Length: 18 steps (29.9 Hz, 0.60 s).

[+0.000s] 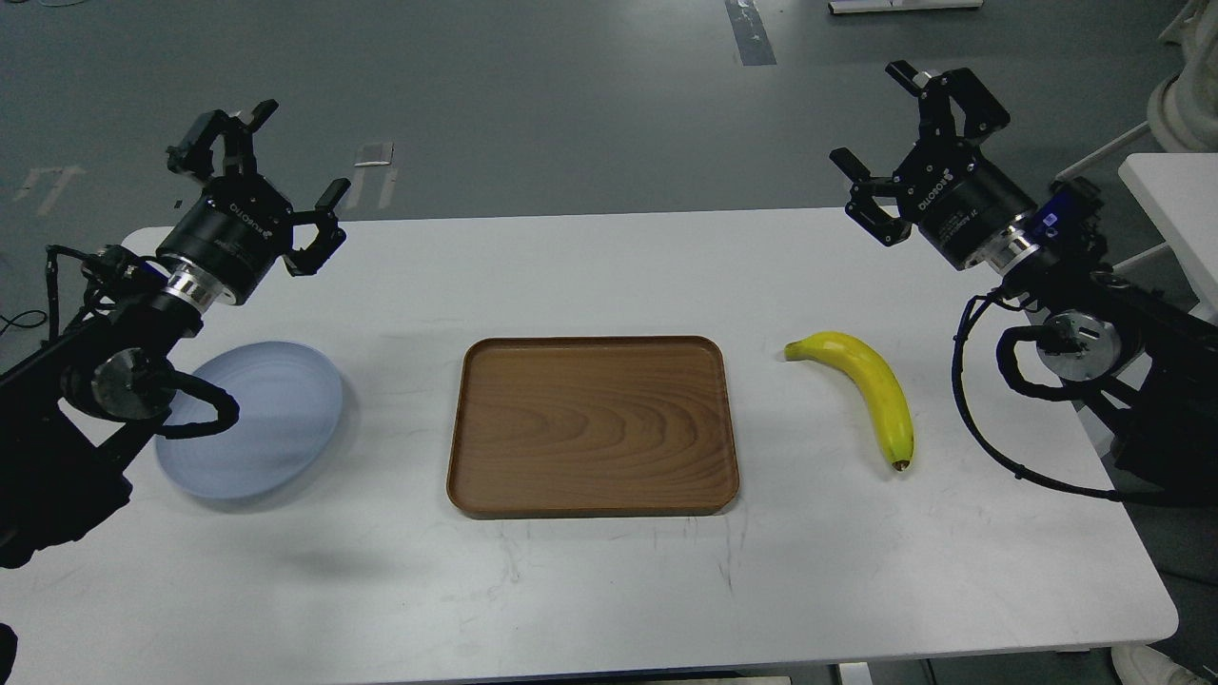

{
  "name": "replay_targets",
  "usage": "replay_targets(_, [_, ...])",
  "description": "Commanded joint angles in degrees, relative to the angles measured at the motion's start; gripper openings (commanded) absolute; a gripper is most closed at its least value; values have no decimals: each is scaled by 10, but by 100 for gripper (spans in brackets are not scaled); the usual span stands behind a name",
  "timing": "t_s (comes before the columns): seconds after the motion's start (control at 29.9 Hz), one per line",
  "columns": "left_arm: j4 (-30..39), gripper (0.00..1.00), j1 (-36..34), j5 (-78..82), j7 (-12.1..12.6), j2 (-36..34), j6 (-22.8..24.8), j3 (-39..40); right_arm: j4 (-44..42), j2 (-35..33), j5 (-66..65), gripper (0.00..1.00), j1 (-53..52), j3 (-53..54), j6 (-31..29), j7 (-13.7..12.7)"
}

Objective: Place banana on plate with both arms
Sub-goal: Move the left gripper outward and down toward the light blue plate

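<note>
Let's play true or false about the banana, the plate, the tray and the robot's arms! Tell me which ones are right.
1. The banana lies on the table, right of the tray. True.
2. The plate has the banana on it. False: the plate holds nothing; the banana is on the far side of the tray.
3. The tray is between the plate and the banana. True.
4. The right gripper is holding the banana. False: its jaws are open, up above the table.
5. The left gripper is open. True.
6. The tray is blue. False: it is brown wood.
</note>
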<state>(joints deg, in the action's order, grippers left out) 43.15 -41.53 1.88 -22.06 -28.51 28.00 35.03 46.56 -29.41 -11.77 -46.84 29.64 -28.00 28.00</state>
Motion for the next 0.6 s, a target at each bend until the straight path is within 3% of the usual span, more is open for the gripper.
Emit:
replay_targets(0.0, [0,99,0,0,0,2,0,1,3,-13,0,100,0,-2,0,0])
replay_targets(0.27, [-5,99,-9,0,2,5,0,-4,5,-19,0,100,0,-4,0,0])
replay_targets(0.57, [-75,99,-35,1,-6,9,0,-3,6,-24,-1,100,0,-6,0,0])
